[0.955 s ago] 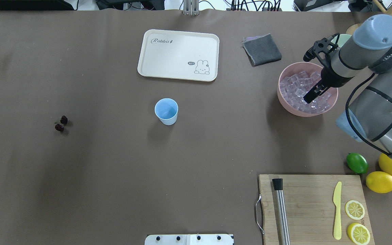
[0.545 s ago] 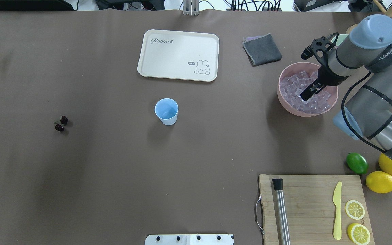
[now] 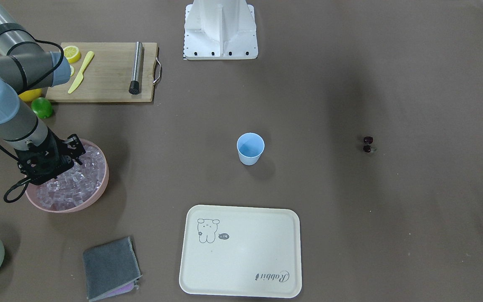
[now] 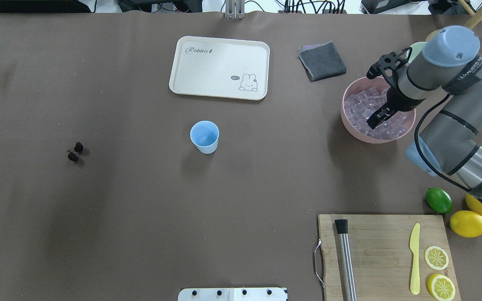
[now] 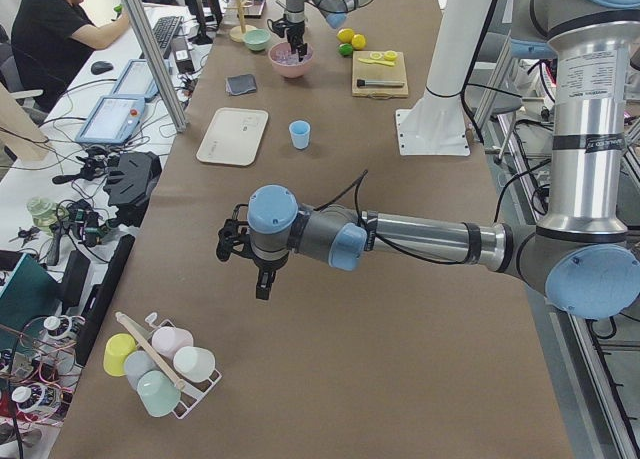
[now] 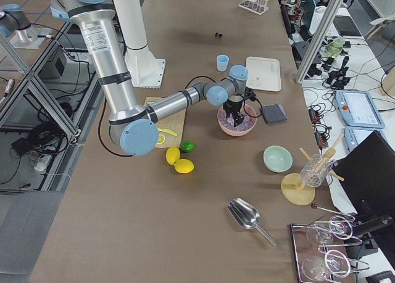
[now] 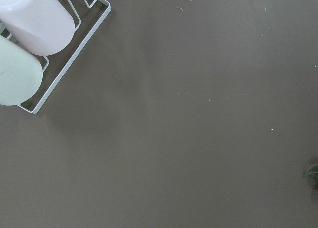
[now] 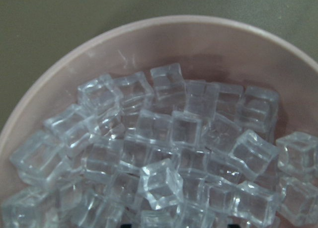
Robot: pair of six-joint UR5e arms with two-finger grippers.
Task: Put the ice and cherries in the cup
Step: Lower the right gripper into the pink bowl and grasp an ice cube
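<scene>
1. The left gripper [image 5: 262, 287] hangs over the bare table [image 4: 140, 200] at its far left end, near a wire rack of upturned cups [image 5: 160, 364]. It shows only from the side, so I cannot tell how wide its fingers stand.
2. The cherries [image 4: 75, 152] lie as a pair on the table, well left of the cup, with open surface on every side.
3. The cup [image 4: 204, 136] stands upright near the middle, mouth up, nothing touching it.
4. A cream tray [image 4: 219, 67] lies flat beyond the cup, apart from it, toward the far edge.
5. A folded grey cloth [image 4: 321, 61] sits right of the tray, near the bowl but not touching.
6. A pink bowl [image 4: 349, 129] holds the ice [image 4: 360, 104], heaped close to its rim.
7. The right gripper [image 4: 373, 123] reaches down into the bowl, tips among the cubes. Its fingers are still spread but closing, and do not clamp a cube yet.
8. A wooden board [image 4: 375, 251] fills the near right corner, with a lime [image 4: 439, 200] just beyond its far right corner.
</scene>
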